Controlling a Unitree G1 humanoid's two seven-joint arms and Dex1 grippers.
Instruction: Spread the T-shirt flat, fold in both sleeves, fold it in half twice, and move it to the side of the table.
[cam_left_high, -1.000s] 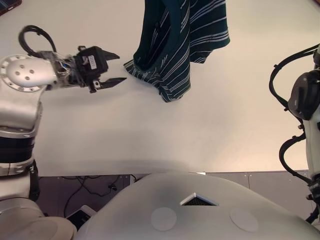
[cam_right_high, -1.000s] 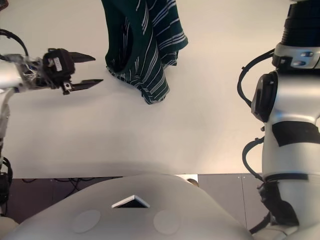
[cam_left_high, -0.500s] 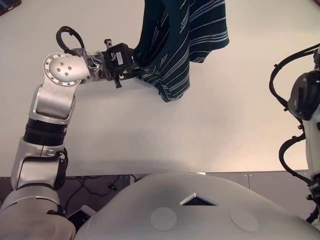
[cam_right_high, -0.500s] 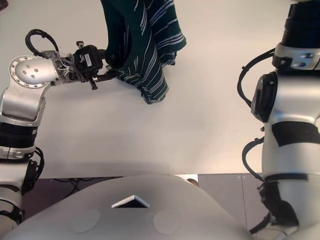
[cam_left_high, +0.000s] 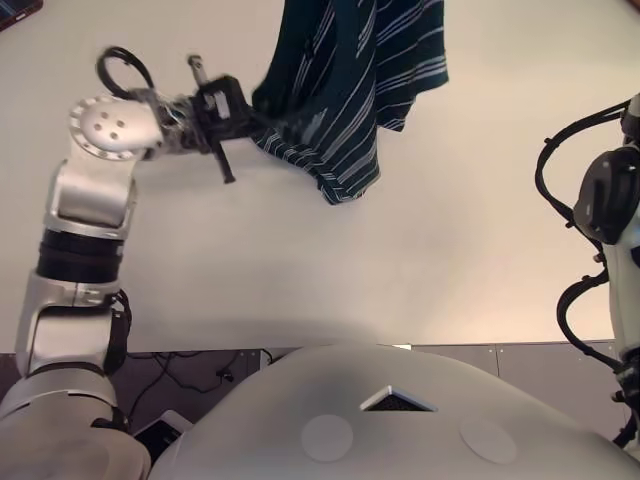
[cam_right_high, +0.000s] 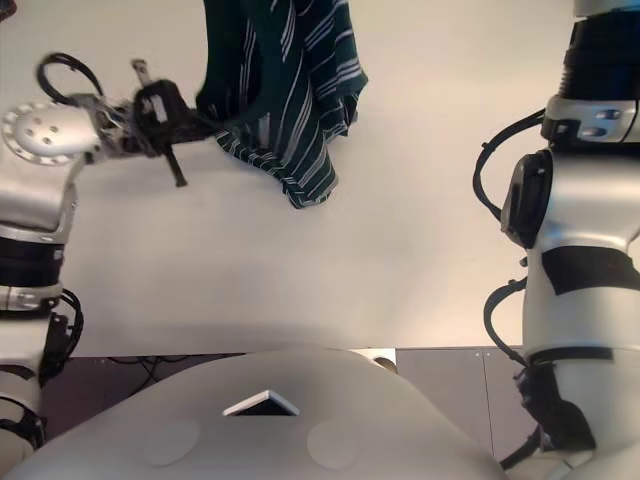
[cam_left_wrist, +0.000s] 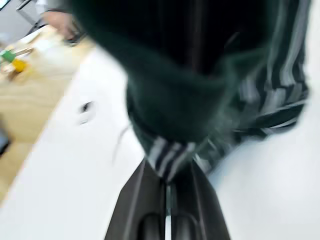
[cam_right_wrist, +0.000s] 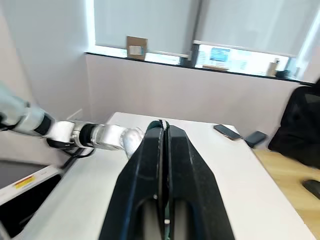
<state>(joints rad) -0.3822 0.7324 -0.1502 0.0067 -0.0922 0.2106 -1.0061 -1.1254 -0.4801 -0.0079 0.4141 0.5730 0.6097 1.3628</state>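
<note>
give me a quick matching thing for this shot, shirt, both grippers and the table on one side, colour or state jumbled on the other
Things:
1. T-shirt
2. left gripper
3. right gripper
4. table

Colour or state:
a. plain white
b. fingers together, a bit of dark green cloth between them
c. dark green with pale stripes
d. fingers shut on the shirt's striped edge

Pairs: 1-c, 2-d, 3-b, 4-a

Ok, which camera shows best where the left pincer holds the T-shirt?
The left wrist view: up close, the left pincer is shut on the striped edge of the T-shirt. Both eye views show that grip from farther off, at the shirt's left side, less clearly.
</note>
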